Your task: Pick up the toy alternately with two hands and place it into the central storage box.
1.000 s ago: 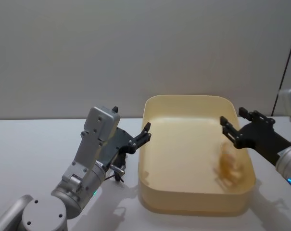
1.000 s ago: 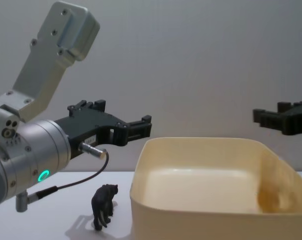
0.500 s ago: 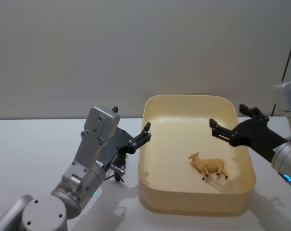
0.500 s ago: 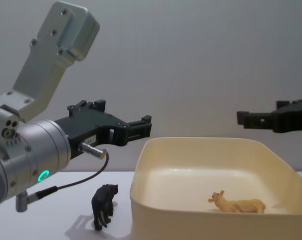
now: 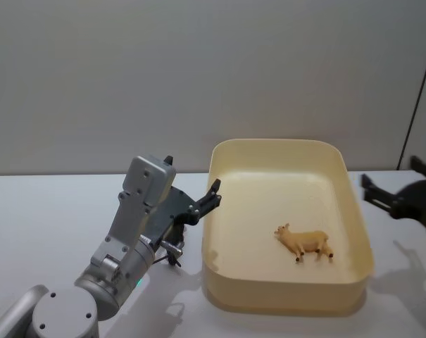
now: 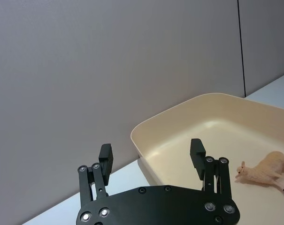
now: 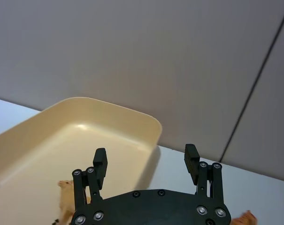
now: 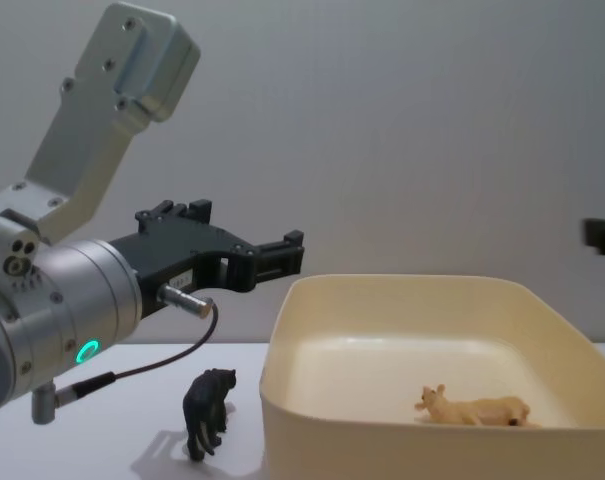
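Toy [image 5: 305, 243], a tan animal, lies on its side inside the central storage box [image 5: 269, 143], toward its right wall. Just outside that wall the right gripper [image 7: 146, 153] hangs open and empty, probably to leave room. The left gripper [image 6: 151, 151], jaws spread, hovers beside the box's left rim above a black animal figure [image 8: 208, 410] standing on the bench [image 5: 44, 211]. That rim may crowd a grasp.
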Robot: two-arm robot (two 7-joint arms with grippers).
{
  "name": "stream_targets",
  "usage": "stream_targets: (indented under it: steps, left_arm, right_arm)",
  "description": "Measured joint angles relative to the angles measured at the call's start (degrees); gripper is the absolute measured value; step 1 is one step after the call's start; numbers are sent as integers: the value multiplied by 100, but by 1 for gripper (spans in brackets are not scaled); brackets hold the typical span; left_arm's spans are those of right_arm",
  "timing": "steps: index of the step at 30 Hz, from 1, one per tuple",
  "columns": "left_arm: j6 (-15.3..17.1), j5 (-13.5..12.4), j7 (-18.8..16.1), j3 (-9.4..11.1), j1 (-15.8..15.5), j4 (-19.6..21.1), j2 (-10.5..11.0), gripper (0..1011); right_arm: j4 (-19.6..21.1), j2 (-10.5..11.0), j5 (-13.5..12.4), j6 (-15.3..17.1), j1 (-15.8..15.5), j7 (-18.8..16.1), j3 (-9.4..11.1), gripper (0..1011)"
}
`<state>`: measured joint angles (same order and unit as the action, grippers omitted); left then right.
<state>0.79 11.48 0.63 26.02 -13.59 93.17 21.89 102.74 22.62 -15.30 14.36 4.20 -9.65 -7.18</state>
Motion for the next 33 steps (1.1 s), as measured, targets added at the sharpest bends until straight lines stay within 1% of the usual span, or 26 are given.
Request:
stream_targets:
  steps: [4, 7, 8, 11, 12, 15, 16, 20, 27, 31, 33]
  left_arm:
    - [0, 0, 0, 0, 0, 0, 0, 1001]
    - [0, 0, 0, 0, 0, 0, 0, 1001]
    - [0, 0, 0, 0, 0, 0, 0, 1001]
    - [0, 0, 0, 0, 0, 0, 0, 1001]
    - [0, 0, 0, 0, 0, 0, 0, 1001]
    - [0, 0, 0, 0, 0, 0, 0, 1001]
    - [0, 0, 0, 0, 0, 0, 0, 1001]
    - [0, 0, 0, 0, 0, 0, 0, 1001]
    - [0, 0, 0, 0, 0, 0, 0, 1001]
    - [0, 0, 0, 0, 0, 0, 0, 1001]
    - [0, 0, 0, 0, 0, 0, 0, 1001]
  right_arm:
    - [185, 202, -160, -62, -312, 282, 215, 1001]
    - [269, 303, -237, -84, -488, 409, 336, 1001]
    - [312, 362, -286, -95, -590, 488, 410, 1001]
    - [367, 440, -366, -106, -737, 604, 509, 1001]
    - [399, 493, -418, -106, -838, 662, 582, 1001]
    - [419, 536, -456, -106, -921, 721, 638, 1001]
    - [436, 592, -506, -106, -1037, 789, 717, 1001]
    - [432, 658, -588, -81, -1182, 878, 821, 1001]
    - [304, 670, -616, 3, -1204, 910, 850, 1001]
    - [162, 629, -579, 79, -1118, 904, 805, 1001]
    - [31, 587, -516, 143, -1025, 886, 756, 1001]
